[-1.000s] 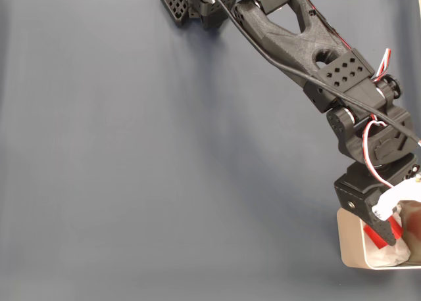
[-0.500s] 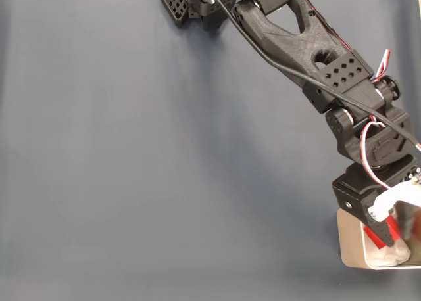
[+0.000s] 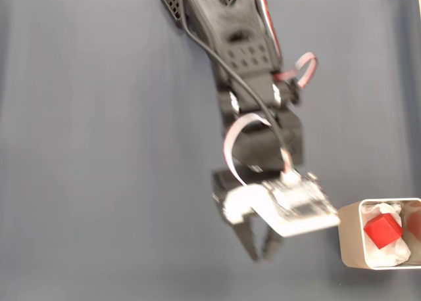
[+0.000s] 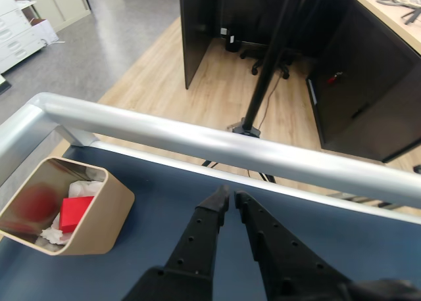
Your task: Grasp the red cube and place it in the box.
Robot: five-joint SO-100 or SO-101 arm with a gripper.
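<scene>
The fixed view looks straight down on the dark blue table (image 3: 99,150) from above, far enough to take in the arm (image 3: 243,71) from its base at the top edge down to the box (image 3: 348,238), which sits at the lower right corner and is cut by the frame edge. The wrist view rides on the arm, close behind the gripper (image 4: 229,199), and faces forward and slightly down over the table (image 4: 368,242) toward its metal rail (image 4: 217,146) and the room floor beyond. There the box (image 4: 99,222) lies at the lower left. Both views share the box, the gripper (image 3: 263,252) and the table surface around them.
</scene>
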